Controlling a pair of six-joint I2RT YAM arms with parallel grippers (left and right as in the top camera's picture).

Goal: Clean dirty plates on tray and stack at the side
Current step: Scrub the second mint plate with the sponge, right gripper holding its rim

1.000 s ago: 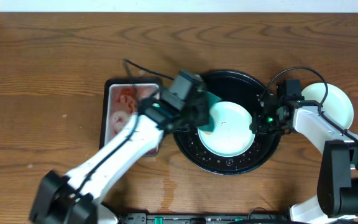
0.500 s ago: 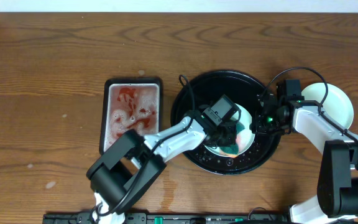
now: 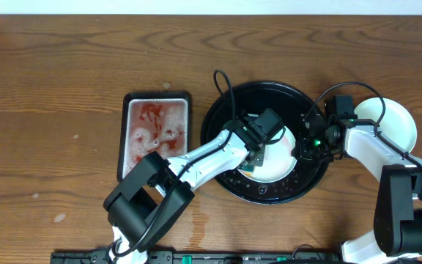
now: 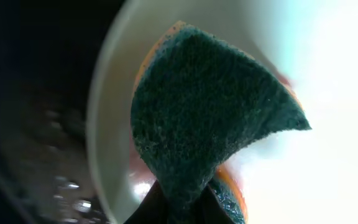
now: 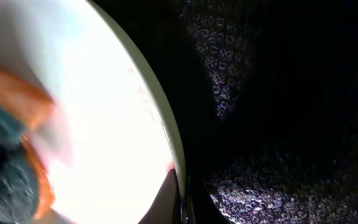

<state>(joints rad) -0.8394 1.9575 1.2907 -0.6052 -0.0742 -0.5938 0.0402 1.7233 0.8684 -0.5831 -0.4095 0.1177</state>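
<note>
1. Stage: scrubbing under way. One plate (image 3: 283,160) lies inside the tray (image 3: 269,192), right of centre, with the sponge (image 3: 249,167) pressed on its left part.
2. Left gripper (image 4: 179,210): fingers clamped on the sponge's lower fold. The green scouring face is towards the wrist camera, with the orange backing showing at its edges.
3. Right gripper (image 3: 305,147): fingers closed on the right rim of the plate in the tray, one above the rim and one under it in the wrist view. I read this as bracing the plate while it is wiped.
4. Dirt: the plate reads mostly clean and bright from overhead. There are faint reddish tints beside the sponge in the left wrist view; whether smear or sponge backing, cannot tell.
5. Done so far, by judgement: a second plate (image 3: 395,121) sits on the counter (image 3: 50,88) just right of the tray, partly under the right arm. It shows no red, so probably already washed.
6. Left to do: finish this plate and move it onto the side plate.
7. Counts:
   - Plates in view: two. Whether the side one hides another beneath it, cannot tell.
   - Trays: one.
   - Sponges: one.
   - Rectangular dish (image 3: 157,96) of red-stained suds, left of the tray: one.
   - Arms: two.
</note>
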